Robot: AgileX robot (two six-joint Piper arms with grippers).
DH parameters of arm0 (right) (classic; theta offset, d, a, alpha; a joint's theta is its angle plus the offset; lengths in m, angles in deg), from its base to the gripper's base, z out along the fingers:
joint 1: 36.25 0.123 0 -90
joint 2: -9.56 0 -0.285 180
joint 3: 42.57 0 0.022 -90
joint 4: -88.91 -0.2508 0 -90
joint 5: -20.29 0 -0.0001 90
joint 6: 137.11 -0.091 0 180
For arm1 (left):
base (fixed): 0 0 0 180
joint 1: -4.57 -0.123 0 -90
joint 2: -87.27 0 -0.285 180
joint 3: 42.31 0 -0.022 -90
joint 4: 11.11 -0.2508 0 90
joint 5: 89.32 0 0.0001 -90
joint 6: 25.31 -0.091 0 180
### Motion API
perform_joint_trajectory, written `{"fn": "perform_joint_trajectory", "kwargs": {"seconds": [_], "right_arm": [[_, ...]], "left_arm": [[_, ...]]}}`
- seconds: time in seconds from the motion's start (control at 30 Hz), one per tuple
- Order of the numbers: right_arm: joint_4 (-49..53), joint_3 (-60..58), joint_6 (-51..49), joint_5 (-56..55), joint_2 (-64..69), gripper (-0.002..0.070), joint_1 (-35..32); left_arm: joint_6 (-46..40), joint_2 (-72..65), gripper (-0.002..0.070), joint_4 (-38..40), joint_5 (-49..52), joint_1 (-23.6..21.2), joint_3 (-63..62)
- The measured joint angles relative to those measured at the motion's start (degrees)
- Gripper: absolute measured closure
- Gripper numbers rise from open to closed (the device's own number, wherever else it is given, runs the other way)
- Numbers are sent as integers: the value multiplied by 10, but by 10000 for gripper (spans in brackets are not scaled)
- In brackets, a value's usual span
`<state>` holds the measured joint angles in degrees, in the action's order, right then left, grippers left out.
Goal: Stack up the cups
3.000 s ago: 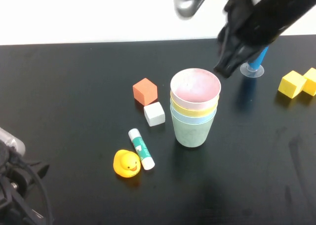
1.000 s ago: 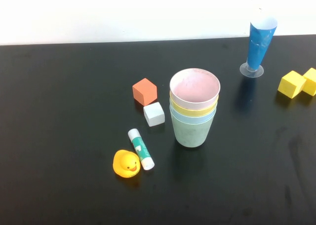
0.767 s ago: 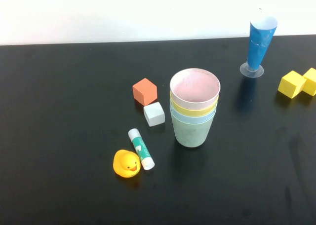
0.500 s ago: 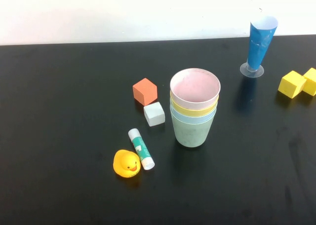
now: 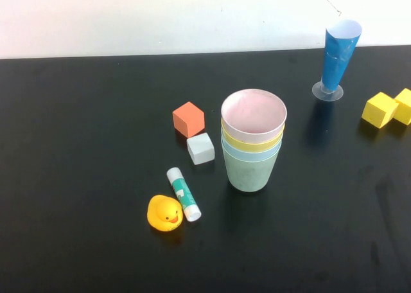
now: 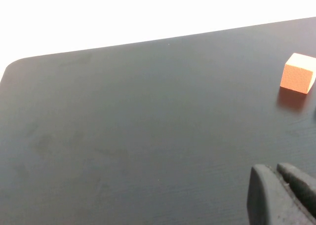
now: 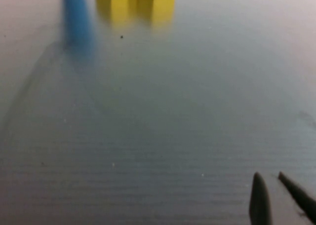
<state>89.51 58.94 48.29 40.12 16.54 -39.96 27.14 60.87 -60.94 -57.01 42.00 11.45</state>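
Four cups stand nested in one upright stack in the middle of the black table [image 5: 77, 113]: pink cup [image 5: 253, 113] on top, then yellow cup [image 5: 252, 142], light blue cup [image 5: 252, 153], and pale green cup [image 5: 250, 174] at the bottom. Neither arm appears in the high view. In the left wrist view my left gripper [image 6: 275, 168] is shut and empty, high over bare table. The right wrist view has my right gripper [image 7: 268, 175] over bare table, its thin tips almost together with nothing between them. No cup appears in either wrist view.
Left of the stack lie an orange cube [image 5: 189, 119], a white cube [image 5: 200, 148], a glue stick [image 5: 183, 193] and a yellow duck [image 5: 164, 213]. A tall blue cone [image 5: 336, 58] and two yellow blocks [image 5: 387, 108] stand at the far right.
Three seconds ago my right arm hung over the stack and my left arm showed at the near left; both have left the high view. Nothing has moved in the last second.
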Motion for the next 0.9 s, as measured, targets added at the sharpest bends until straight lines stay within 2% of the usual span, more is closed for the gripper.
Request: {"fn": "perform_joint_trajectory", "kwargs": {"seconds": [0.8, 0.9], "right_arm": [[2, 0, 0, 3, 0, 657, 0], [2, 0, 0, 3, 0, 657, 0]], "left_arm": [[0, 0, 676, -4, -1, 0, 14], [0, 0, 676, 49, -2, 0, 47]]}}
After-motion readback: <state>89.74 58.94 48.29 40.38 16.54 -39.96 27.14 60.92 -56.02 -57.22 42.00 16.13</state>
